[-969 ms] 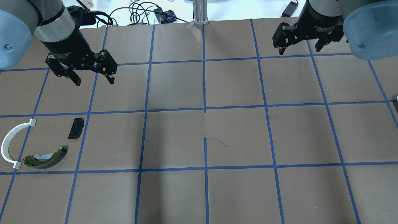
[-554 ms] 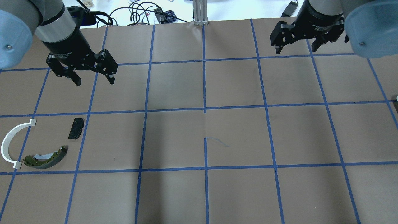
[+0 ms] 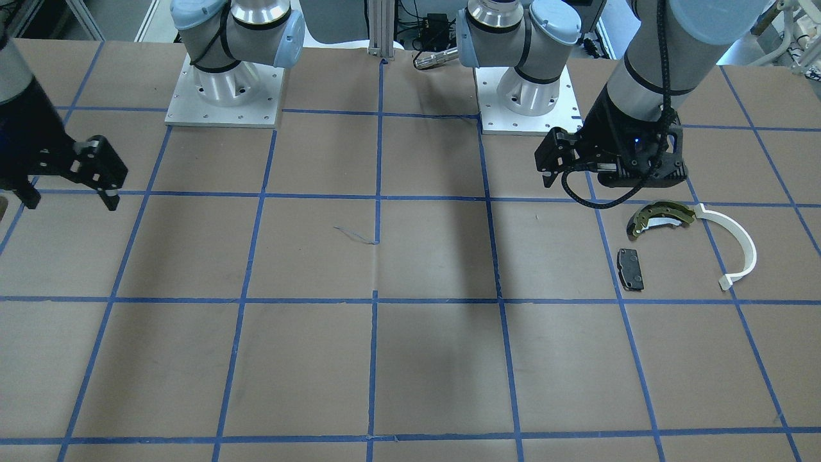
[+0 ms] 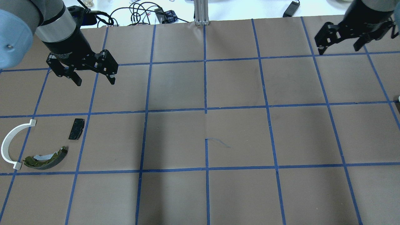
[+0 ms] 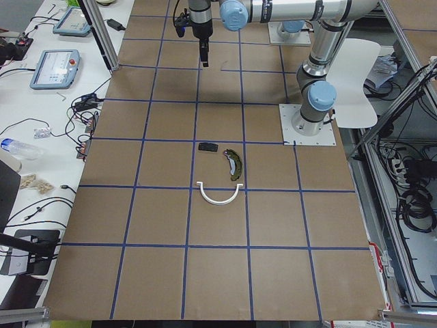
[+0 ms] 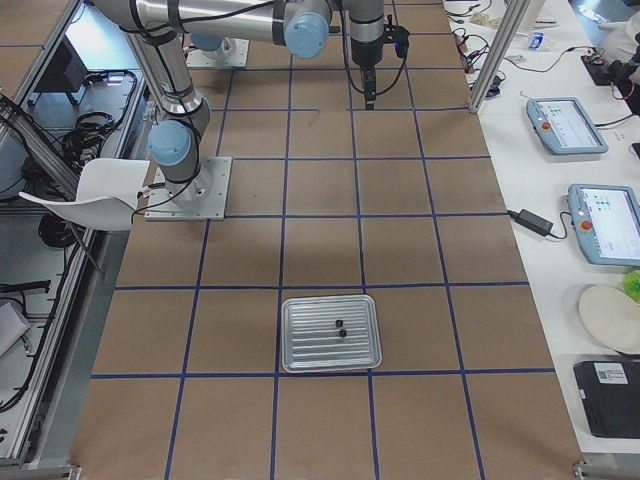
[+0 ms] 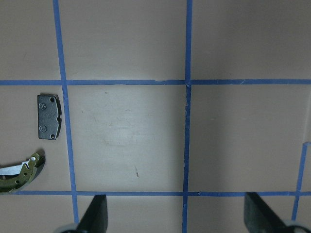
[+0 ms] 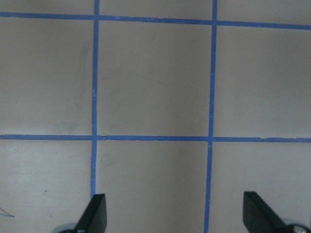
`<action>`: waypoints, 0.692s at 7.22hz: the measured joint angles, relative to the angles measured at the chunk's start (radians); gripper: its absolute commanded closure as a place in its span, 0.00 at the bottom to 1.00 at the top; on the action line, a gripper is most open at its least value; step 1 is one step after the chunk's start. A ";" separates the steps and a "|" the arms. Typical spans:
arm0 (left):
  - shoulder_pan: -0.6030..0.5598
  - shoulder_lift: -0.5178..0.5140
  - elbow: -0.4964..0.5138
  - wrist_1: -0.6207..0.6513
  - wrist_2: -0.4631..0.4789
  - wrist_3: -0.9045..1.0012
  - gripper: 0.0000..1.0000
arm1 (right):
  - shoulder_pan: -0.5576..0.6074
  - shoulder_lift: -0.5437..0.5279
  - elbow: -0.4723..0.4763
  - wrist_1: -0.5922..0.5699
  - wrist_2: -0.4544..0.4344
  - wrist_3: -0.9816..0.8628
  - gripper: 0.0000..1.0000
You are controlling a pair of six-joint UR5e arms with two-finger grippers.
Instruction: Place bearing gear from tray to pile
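The table (image 4: 237, 140) is covered in brown paper, marked into squares by blue tape (image 4: 205, 84). Near its end on the robot's left lie three loose parts: an olive-gold curved brake shoe (image 4: 47, 158), a white plastic arc (image 4: 7, 143) with one end just beside the shoe, and a small black pad (image 4: 76, 129) apart from both. Toward the other end a ribbed metal tray (image 6: 305, 345) sits flat on the paper.
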 measured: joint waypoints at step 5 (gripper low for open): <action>0.001 -0.001 0.000 0.001 0.000 0.001 0.00 | -0.451 0.145 -0.004 -0.019 -0.045 -0.683 0.00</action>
